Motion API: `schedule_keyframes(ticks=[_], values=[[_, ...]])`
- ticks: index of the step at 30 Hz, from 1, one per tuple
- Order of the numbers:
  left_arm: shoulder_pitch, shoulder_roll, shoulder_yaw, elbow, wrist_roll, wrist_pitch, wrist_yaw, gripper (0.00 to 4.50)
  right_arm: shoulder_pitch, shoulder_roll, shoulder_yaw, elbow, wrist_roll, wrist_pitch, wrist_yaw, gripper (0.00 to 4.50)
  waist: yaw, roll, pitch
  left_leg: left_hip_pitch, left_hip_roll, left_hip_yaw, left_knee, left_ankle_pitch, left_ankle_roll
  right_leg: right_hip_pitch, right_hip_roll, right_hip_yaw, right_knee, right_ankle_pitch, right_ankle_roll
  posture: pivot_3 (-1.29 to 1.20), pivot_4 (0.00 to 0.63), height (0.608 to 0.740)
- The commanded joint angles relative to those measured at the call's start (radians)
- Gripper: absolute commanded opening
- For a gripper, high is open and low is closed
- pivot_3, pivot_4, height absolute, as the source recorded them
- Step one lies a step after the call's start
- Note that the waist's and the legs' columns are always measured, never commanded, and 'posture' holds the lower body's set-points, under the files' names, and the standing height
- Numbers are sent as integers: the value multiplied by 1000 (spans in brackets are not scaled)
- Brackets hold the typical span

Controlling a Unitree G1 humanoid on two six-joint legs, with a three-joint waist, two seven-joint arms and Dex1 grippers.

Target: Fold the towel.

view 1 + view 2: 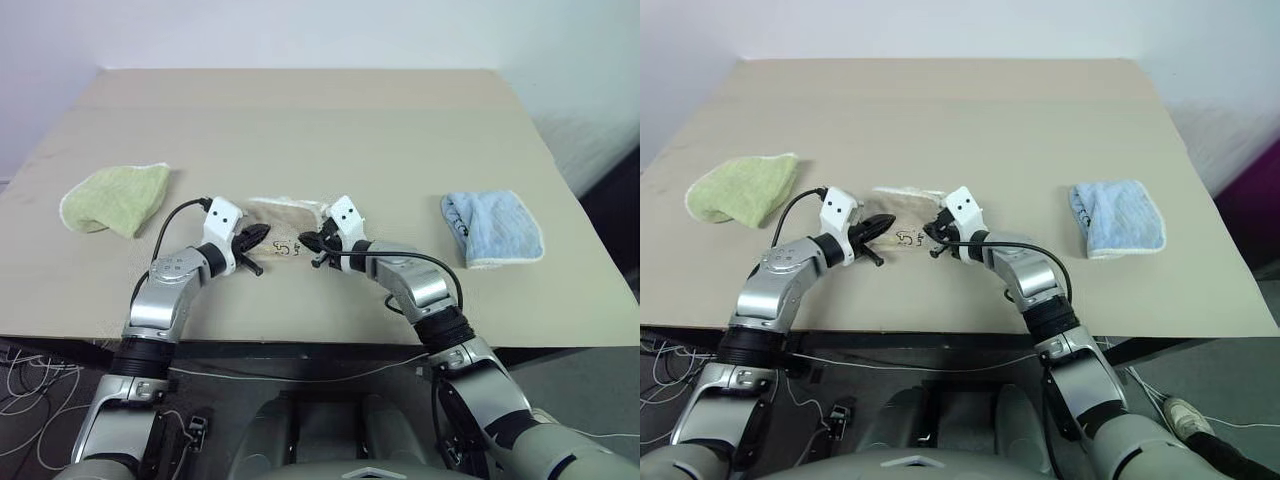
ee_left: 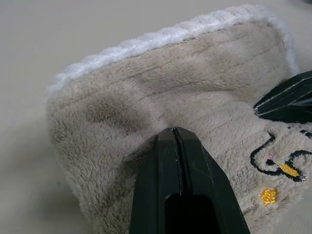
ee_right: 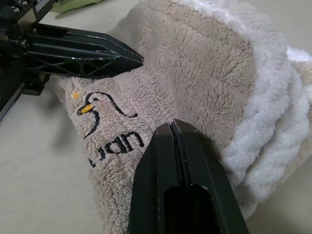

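The towel [image 1: 290,213] is a small beige bundle with white corded edging, lying on the table near its front edge. An embroidered bird mark [image 3: 95,108] faces up on it. My left gripper [image 1: 263,234] reaches in from the bundle's left side. Its fingers [image 2: 173,146] are shut, and the pile puckers around their tips. My right gripper [image 1: 304,241] comes in from the right. It is shut too, with its tips [image 3: 171,127] sunk into the fabric beside the thick white rolled edge. The two grippers point at each other, a short gap apart.
A light-green cloth [image 1: 115,198] lies at the left of the tan table [image 1: 300,120]. A light-blue cloth [image 1: 492,228] lies at the right. The table's front edge runs just below both wrists. Cables hang under it.
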Motion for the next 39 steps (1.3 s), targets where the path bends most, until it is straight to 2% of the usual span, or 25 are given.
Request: schedule_keyframes(ticks=[1,4,7,9,13,17,21,25,31,39], values=[[8,-21,37,-13,-14,-14,21,44,15,-7,-18,-56,11,-33,25,0,0,0,0,0,0,0,0,0,0,0,0,0,0,0,0,0,150,740],[8,-52,144,-76,-121,13,46,44,37,-33,-61,-177,58,-8,44,0,2,0,0,0,0,0,0,0,0,0,0,0,0,0,0,0,150,740],[23,-38,244,-139,-191,40,71,44,68,-89,-112,-311,118,85,60,0,1,0,0,-1,0,0,1,0,0,-1,-1,0,0,0,0,0,150,740],[46,-4,278,-153,-188,42,75,0,86,-122,-157,-374,176,172,64,387,0,0,0,-1,0,0,1,0,0,-1,-1,0,0,0,0,0,150,740],[84,44,302,-155,-180,40,72,0,75,-117,-284,-400,330,395,15,1562,0,0,0,-1,0,0,0,0,0,-1,0,0,0,0,0,0,150,740],[94,60,308,-156,-188,36,68,0,9,-56,-437,-272,462,625,-97,2973,2,0,0,-1,0,0,0,0,0,0,-1,0,0,0,0,0,150,740],[98,57,295,-173,-187,36,64,0,-36,-15,-499,-163,515,729,-147,4365,3,0,0,-1,0,0,-1,0,0,-1,-1,0,0,0,0,0,150,740],[117,54,289,-202,-191,38,57,0,-83,10,-561,-21,522,747,-213,4480,1,0,0,-1,0,0,-1,0,0,-1,-1,0,0,0,0,0,150,740],[146,61,292,-244,-209,59,27,0,-116,28,-560,50,542,772,-212,4480,-7,0,0,-1,1,0,-1,0,0,-1,0,1,0,0,0,0,150,740],[199,89,280,-262,-201,73,-2,0,-161,75,-464,90,510,759,-181,4480,-36,0,0,-1,1,1,-3,0,0,-2,0,1,1,0,0,0,150,740]])
